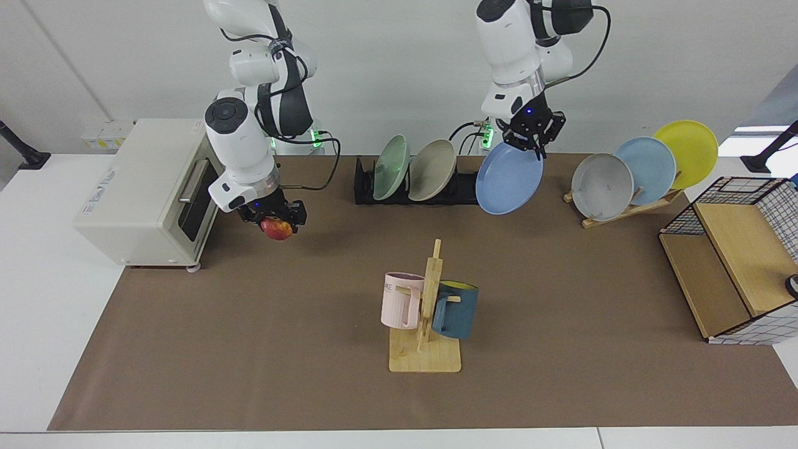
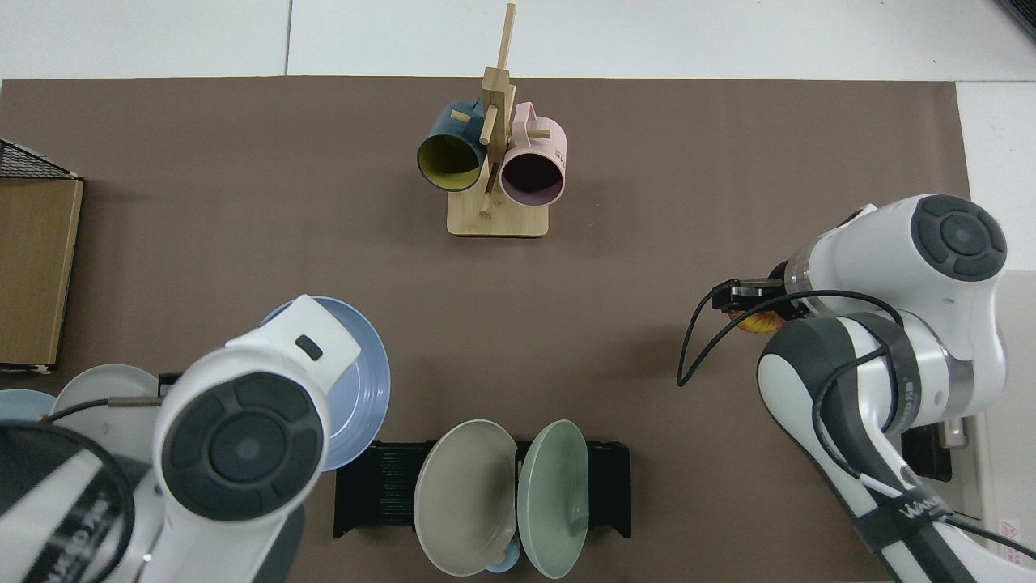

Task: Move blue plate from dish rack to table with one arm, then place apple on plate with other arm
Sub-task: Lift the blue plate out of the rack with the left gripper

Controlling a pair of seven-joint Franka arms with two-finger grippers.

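Observation:
The blue plate (image 1: pixel 509 179) (image 2: pixel 360 389) hangs in the air to the right of the black dish rack (image 1: pixel 461 190) (image 2: pixel 380 478), clear of its slots. My left gripper (image 1: pixel 528 138) is shut on the plate's upper rim; in the top view the arm hides the gripper. A green and a beige plate stay in the rack. My right gripper (image 1: pixel 274 219) (image 2: pixel 749 312) is shut on the red apple (image 1: pixel 277 229) (image 2: pixel 757 325), holding it well above the brown mat of the table (image 1: pixel 262 349), beside the toaster oven.
A white toaster oven (image 1: pixel 143 190) stands at the left of the facing view. A wooden mug tree (image 1: pixel 427 318) with a pink and a dark blue mug is mid-table. A wooden stand (image 1: pixel 623 209) holds grey, pale blue and yellow plates. A wire-and-wood shelf (image 1: pixel 735 274) sits far right.

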